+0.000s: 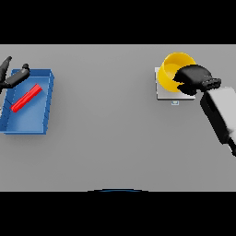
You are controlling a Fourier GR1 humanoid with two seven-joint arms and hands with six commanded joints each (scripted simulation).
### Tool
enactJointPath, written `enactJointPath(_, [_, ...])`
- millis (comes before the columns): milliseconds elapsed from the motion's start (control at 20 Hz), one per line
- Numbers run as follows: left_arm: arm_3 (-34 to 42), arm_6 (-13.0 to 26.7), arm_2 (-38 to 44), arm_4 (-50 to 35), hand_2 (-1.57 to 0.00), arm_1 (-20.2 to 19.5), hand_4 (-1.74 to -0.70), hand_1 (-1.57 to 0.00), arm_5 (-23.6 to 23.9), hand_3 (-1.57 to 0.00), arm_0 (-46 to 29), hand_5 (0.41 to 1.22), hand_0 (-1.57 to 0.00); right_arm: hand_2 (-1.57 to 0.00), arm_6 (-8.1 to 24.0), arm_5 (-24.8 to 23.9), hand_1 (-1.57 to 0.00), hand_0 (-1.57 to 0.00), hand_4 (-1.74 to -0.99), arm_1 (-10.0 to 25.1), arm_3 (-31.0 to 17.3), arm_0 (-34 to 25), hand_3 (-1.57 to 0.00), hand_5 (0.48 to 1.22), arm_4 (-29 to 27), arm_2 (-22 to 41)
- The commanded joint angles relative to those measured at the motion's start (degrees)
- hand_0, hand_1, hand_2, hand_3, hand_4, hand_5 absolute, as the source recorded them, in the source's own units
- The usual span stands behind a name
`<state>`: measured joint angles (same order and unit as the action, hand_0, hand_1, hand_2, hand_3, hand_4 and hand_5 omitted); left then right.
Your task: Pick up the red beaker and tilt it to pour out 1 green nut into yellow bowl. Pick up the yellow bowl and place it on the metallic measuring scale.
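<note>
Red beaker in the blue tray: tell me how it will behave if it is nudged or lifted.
The red beaker lies on its side in the blue tray, so it looks apt to roll, though the tray's walls should stop it. It appears long and thin, probably rigid and light. Smooth-looking sides may slip in a loose hold.

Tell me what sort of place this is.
Probably a lab-style sorting and weighing bench: a plain grey table carries a blue bin with a red beaker lying in it, and a yellow bowl sits over a metallic scale, gripped by the right robot hand.
</note>
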<state>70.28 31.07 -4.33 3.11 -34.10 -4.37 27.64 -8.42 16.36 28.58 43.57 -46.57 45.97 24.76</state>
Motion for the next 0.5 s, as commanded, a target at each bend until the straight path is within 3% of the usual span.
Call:
enactJointPath(0, [-0.3, -0.2, 0.0, 0.0, 0.0, 0.2, -0.84, 0.0, 0.1, 0.0, 0.0, 0.775, 0.0, -1.34, -0.3, 0.7, -1.43, -1.56, -1.682, 0.7, 0.8, 0.3, -1.11, 1.221, -0.2, 0.0])
enactJointPath(100, [-0.4, 0.3, 0.1, -0.1, 0.0, 0.2, -0.84, 0.0, 0.1, 0.0, 0.6, 0.774, 0.0, -1.01, 1.0, 0.7, -1.12, -1.33, -1.592, -0.2, -0.1, 0.1, -0.82, 1.074, -0.7, -0.5])
enactJointPath(200, [0.0, 0.8, 0.0, -0.2, 0.0, 0.5, -0.83, 0.0, 0.2, 0.0, 0.7, 0.768, 0.0, -0.71, 1.6, 1.8, -0.81, -0.95, -1.535, -0.7, -1.4, -0.7, -0.58, 0.965, -1.5, -1.4])
enactJointPath(300, [0.2, 0.4, 0.3, -0.7, 0.0, 0.5, -0.84, 0.0, 0.2, 0.0, 0.5, 0.764, 0.0, -0.47, 2.4, 3.2, -0.56, -0.61, -1.496, -0.7, -1.0, -0.5, -0.39, 0.89, -2.5, -2.0])
enactJointPath(450, [-0.8, 0.3, 0.2, -0.2, 0.0, 0.4, -0.83, 0.0, 0.1, 0.0, 0.6, 0.749, 0.0, -0.24, 2.7, 3.4, -0.3, -0.31, -1.461, -1.1, -0.6, -0.3, -0.21, 0.833, -2.5, -1.8])
